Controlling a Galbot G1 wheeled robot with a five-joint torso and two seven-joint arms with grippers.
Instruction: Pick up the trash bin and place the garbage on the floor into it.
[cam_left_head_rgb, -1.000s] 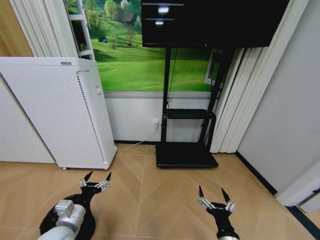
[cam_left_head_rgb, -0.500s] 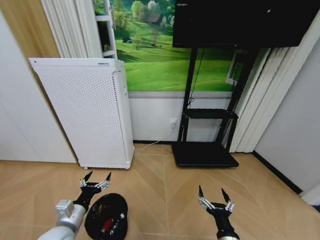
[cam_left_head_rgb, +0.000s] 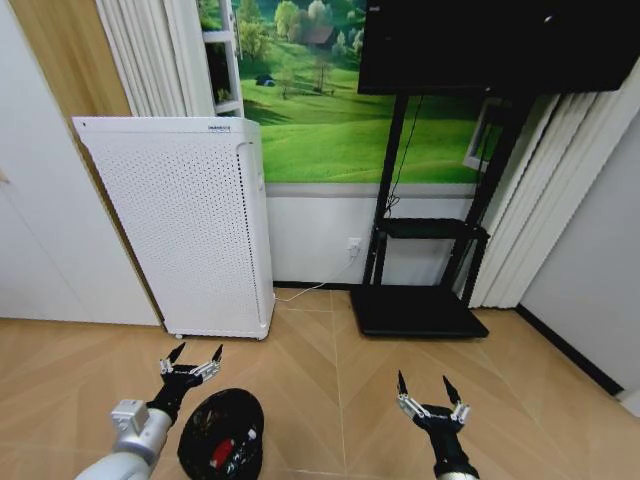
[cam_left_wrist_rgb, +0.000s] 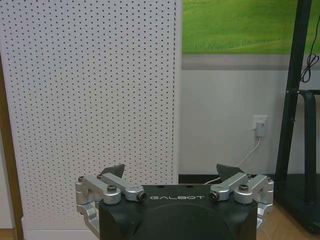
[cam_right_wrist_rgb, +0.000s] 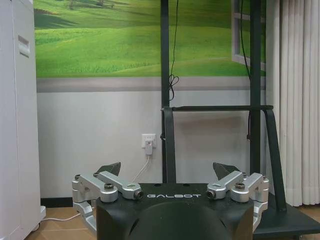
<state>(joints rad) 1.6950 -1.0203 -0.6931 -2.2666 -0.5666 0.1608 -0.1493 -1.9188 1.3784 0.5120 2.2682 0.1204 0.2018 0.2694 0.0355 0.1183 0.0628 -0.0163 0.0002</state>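
The left gripper (cam_left_head_rgb: 192, 360) hangs over the wooden floor, fingers spread wide, holding nothing. The trash bin (cam_left_head_rgb: 221, 437) stands just right of and below it, apart, with red-and-white garbage (cam_left_head_rgb: 222, 452) already lying inside. The right gripper (cam_left_head_rgb: 432, 397) hovers well to the bin's right, fully open and empty. Judged step: the task appears close to done; the next move calls for checking the floor for leftover garbage.
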